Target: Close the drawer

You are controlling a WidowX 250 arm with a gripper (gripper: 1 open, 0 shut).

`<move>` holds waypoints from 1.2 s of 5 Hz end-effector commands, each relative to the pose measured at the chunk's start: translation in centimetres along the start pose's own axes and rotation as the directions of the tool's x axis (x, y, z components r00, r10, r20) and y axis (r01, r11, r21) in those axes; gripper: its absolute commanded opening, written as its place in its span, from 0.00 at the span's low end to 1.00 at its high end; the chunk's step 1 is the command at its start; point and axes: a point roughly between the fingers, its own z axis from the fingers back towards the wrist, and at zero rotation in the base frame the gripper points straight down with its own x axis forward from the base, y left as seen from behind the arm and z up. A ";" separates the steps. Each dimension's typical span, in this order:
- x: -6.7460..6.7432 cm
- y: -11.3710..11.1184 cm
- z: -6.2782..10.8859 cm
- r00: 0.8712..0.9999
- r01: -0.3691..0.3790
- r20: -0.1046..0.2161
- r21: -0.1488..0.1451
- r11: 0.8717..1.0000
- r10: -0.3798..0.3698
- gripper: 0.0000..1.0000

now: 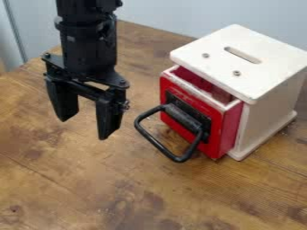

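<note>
The drawer (218, 118) has a glossy red front with a black latch plate and a large black loop handle (164, 135) that lies out toward the front left. It stands pulled a little way out of the cream wooden box (258, 85). My gripper (85, 115) hangs to the left of the handle, black, pointing down at the table, its two fingers wide apart and open with nothing between them. The right finger (110, 117) is a short gap away from the handle, not touching it.
A worn wooden table (72, 189) carries everything. The box sits at the right, near the table's far edge. A pale wall runs along the back.
</note>
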 end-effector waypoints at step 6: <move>2.4 2.2 0.5 0.977 -0.061 0.204 0.002 0.998 0.059 1.00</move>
